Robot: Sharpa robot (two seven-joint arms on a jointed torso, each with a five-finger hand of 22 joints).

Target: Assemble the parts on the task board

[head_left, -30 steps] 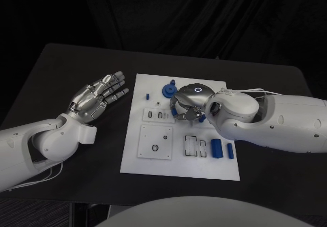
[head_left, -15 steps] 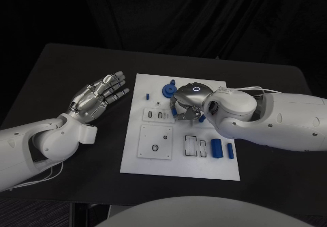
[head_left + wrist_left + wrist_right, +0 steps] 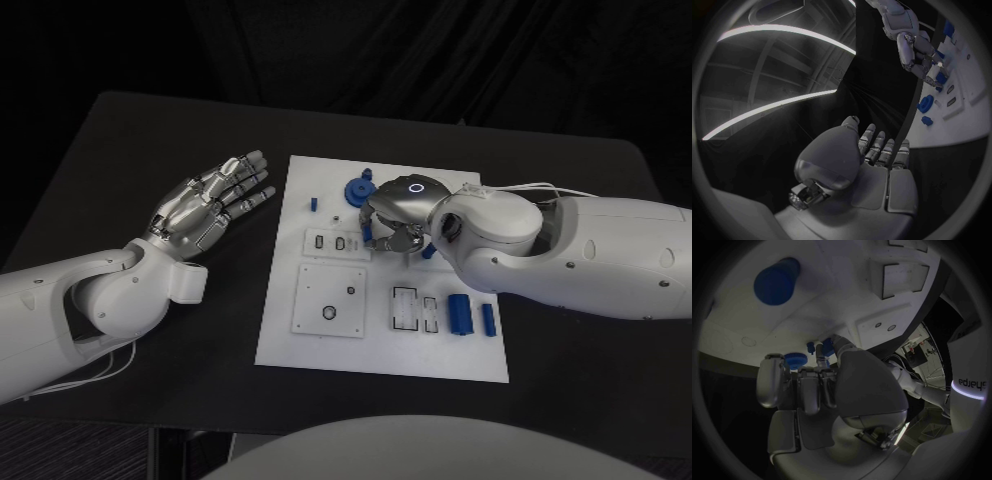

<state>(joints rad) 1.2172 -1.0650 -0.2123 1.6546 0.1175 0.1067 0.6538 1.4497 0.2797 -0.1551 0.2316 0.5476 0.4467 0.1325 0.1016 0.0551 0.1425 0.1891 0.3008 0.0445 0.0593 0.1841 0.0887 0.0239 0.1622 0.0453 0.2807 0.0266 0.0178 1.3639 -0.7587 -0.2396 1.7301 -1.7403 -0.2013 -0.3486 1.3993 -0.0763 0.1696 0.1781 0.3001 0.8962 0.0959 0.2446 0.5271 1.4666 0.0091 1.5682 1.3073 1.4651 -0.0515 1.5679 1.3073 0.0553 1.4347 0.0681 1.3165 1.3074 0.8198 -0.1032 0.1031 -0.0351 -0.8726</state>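
The white task board lies in the middle of the black table. My right hand is curled down over the board's far half, and its thumb and fingers pinch a small blue part. A blue gear stands just beyond the hand, close to the fingertips in the right wrist view. A blue cylinder and a blue bar lie at the board's near right. My left hand hovers flat and open over the table left of the board, holding nothing.
A small blue peg stands near the board's left edge. Square recessed plates and slotted blocks fill the board's near half. The right forearm covers the board's right edge. Bare table surrounds the board.
The right hand has shifted very slightly over the same spot on the board. The left hand has not moved.
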